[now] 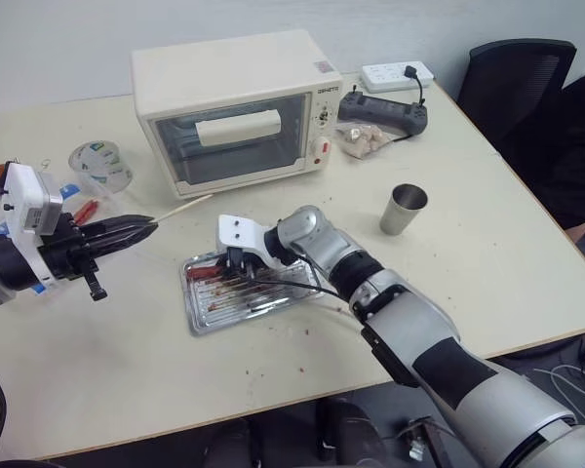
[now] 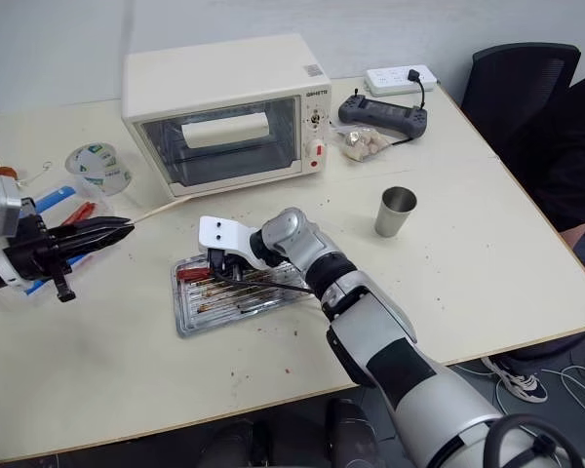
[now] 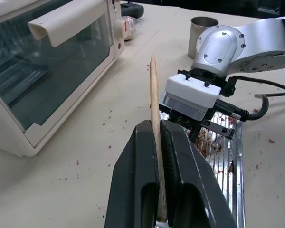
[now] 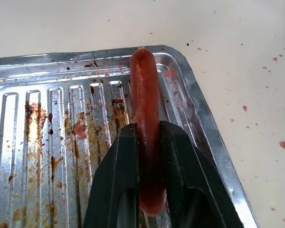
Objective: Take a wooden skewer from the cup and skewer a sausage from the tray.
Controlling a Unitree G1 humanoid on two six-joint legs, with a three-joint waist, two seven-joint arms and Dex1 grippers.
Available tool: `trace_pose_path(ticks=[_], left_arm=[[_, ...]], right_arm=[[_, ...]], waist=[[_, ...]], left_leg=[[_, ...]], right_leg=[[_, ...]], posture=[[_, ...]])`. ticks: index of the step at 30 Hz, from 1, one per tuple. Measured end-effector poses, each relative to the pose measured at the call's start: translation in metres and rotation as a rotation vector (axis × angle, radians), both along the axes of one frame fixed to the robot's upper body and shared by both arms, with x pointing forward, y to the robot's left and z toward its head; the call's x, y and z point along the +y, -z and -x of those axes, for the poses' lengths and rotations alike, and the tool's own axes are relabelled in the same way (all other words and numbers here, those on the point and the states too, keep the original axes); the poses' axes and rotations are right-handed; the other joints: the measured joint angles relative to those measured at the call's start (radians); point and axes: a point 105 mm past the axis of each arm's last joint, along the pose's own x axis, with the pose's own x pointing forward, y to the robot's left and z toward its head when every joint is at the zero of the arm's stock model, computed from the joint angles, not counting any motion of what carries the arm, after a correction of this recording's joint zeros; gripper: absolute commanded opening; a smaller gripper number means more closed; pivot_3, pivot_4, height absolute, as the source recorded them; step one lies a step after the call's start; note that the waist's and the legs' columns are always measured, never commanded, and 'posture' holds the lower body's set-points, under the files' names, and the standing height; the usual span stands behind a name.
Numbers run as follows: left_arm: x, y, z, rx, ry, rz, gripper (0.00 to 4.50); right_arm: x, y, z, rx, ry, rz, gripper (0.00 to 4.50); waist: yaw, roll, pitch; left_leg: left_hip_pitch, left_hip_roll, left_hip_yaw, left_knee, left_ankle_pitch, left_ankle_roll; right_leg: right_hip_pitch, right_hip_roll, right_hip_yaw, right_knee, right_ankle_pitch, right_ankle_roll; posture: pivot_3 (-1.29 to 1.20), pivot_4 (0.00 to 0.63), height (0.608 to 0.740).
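Left gripper (image 1: 144, 227) was clamped on the thin pale wooden skewer (image 3: 154, 99), held near its blunt end, pointed tip sticking well past the fingertips toward the right gripper (image 4: 148, 137). Stick looked light, stiff, snappable if bent. Right gripper pinched the small reddish-brown sausage (image 4: 145, 95) mid-length over the stained ridged silver metal tray (image 4: 47, 128). Sausage looked soft, greasy, likely slippery; grip firm, not crushing. Grey metal cup (image 1: 404, 210) stood well beyond the right gripper.

wall: pale grey | table (image 1: 526, 244): cream | chair (image 1: 515, 83): black, far right
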Motion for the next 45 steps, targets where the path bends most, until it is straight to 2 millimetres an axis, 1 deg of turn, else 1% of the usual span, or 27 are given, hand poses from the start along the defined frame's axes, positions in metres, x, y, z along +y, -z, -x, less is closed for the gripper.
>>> trace_pose_path(ticks=[2,4,7,9,12,13,15,16,17,19,21,24,26,30,33,37,45], left_arm=[[0.000,0.001,-0.001,0.007,0.001,0.002,0.00],[-0.004,0.002,-0.003,0.010,0.018,0.001,0.00],[-0.009,0.001,-0.005,0.009,0.049,-0.003,0.00],[-0.013,0.001,-0.007,0.010,0.074,-0.002,0.00],[-0.019,0.003,-0.011,0.025,0.105,0.010,0.00],[-0.020,0.003,-0.011,0.027,0.110,0.010,0.00],[-0.027,0.008,-0.012,0.044,0.144,0.011,0.00],[-0.035,0.008,-0.011,0.050,0.190,0.005,0.00],[-0.041,0.013,-0.010,0.078,0.237,-0.003,0.00],[-0.048,0.018,-0.008,0.106,0.293,-0.015,0.00],[-0.056,0.020,-0.006,0.123,0.349,-0.028,0.00],[-0.063,0.017,-0.003,0.124,0.409,-0.044,0.00],[-0.065,0.015,-0.003,0.121,0.432,-0.051,0.00],[-0.072,0.015,0.000,0.140,0.487,-0.064,0.00],[-0.074,0.018,0.002,0.162,0.517,-0.069,0.00],[-0.076,0.021,0.005,0.183,0.544,-0.071,0.00],[-0.082,0.020,0.009,0.192,0.582,-0.077,0.00]], right_arm=[[-0.003,0.000,0.001,0.002,-0.011,-0.001,0.65],[-0.013,-0.002,-0.001,0.007,-0.016,0.011,0.65],[-0.035,-0.019,-0.002,0.014,-0.026,0.000,0.65],[-0.053,-0.033,0.004,0.022,-0.033,-0.010,0.65],[-0.081,-0.044,0.019,0.048,-0.032,-0.001,0.65],[-0.083,-0.045,0.021,0.050,-0.034,-0.002,0.65],[-0.094,-0.051,0.030,0.063,-0.031,0.007,0.65],[-0.110,-0.053,0.044,0.070,-0.044,0.023,0.65],[-0.140,-0.063,0.055,0.071,-0.010,0.048,0.65],[-0.161,-0.083,0.063,0.038,0.033,0.046,0.65],[-0.171,-0.095,0.075,0.005,0.034,0.050,0.65],[-0.181,-0.096,0.087,0.024,0.039,0.066,0.65],[-0.185,-0.095,0.090,0.043,0.053,0.065,0.65],[-0.189,-0.102,0.094,0.024,0.076,0.054,0.65],[-0.191,-0.100,0.095,0.035,0.086,0.049,0.65],[-0.196,-0.102,0.094,0.028,0.115,0.051,0.65],[-0.195,-0.102,0.093,0.030,0.129,0.031,0.65]], waist=[[0.001,0.000,0.000],[0.003,0.000,0.000],[0.009,0.000,0.000],[0.014,0.000,0.000],[0.028,0.000,0.000],[0.028,0.000,0.000],[0.024,0.000,0.000],[0.035,0.000,0.000],[0.056,0.000,0.000],[0.060,0.000,0.000],[0.060,0.000,0.000],[0.058,-0.001,0.000],[0.056,0.000,0.000],[0.059,0.000,0.000],[0.060,-0.001,0.000],[0.060,-0.001,0.000],[0.060,-0.001,0.000]], left_leg=[[0.000,0.000,0.000,0.000,0.000,0.000],[0.000,-0.001,0.000,0.000,0.000,0.000],[0.000,-0.001,-0.001,0.001,0.000,0.000],[0.000,-0.001,-0.001,0.001,0.000,0.000],[0.000,-0.001,-0.001,0.002,0.000,0.000],[0.000,-0.001,-0.001,0.002,0.000,0.000],[0.003,-0.005,0.001,0.002,0.000,0.000],[0.002,-0.005,-0.001,0.002,0.000,-0.001],[0.002,-0.007,-0.001,0.002,0.000,0.000],[0.001,-0.008,-0.001,0.004,0.000,0.001],[0.003,-0.008,-0.001,0.005,0.000,0.001],[0.005,-0.008,-0.001,0.005,0.000,0.001],[0.005,-0.008,0.000,0.005,0.000,0.001],[0.005,-0.008,0.000,0.005,0.000,0.001],[0.005,-0.008,0.000,0.005,0.000,0.001],[0.005,-0.008,0.000,0.005,0.000,0.001],[0.005,-0.008,0.000,0.005,0.000,0.002]], right_leg=[[0.000,0.000,0.000,0.000,0.000,0.000],[0.000,0.000,0.000,0.000,0.000,0.000],[0.000,0.000,0.000,0.000,0.000,0.000],[0.001,0.000,0.000,0.000,0.000,0.000],[0.001,0.000,0.000,0.001,0.000,0.000],[0.001,0.000,0.000,0.001,0.000,0.000],[0.001,0.000,0.001,0.005,-0.001,-0.001],[0.001,0.000,0.000,0.005,-0.001,-0.002],[0.000,-0.001,0.000,0.005,-0.001,-0.002],[0.001,-0.002,0.000,0.005,0.000,-0.001],[0.003,-0.002,0.000,0.005,0.000,0.000],[0.004,-0.002,0.000,0.006,0.000,-0.001],[0.004,-0.001,0.000,0.006,0.000,-0.001],[0.004,-0.002,0.000,0.005,0.000,-0.001],[0.004,-0.002,0.000,0.005,0.000,-0.001],[0.004,-0.002,0.000,0.005,0.000,-0.001],[0.004,-0.002,0.000,0.005,0.000,-0.001]], posture=[[0.00,0.150,0.740],[0.00,0.150,0.740],[0.00,0.150,0.740],[0.00,0.150,0.740],[0.00,0.150,0.740],[0.00,0.150,0.740],[0.00,0.150,0.740],[0.00,0.150,0.740],[0.00,0.150,0.740],[0.00,0.150,0.740],[0.00,0.150,0.740],[0.00,0.150,0.740],[0.00,0.150,0.740],[0.00,0.150,0.740],[0.00,0.150,0.740],[0.00,0.150,0.740],[0.00,0.150,0.740]])
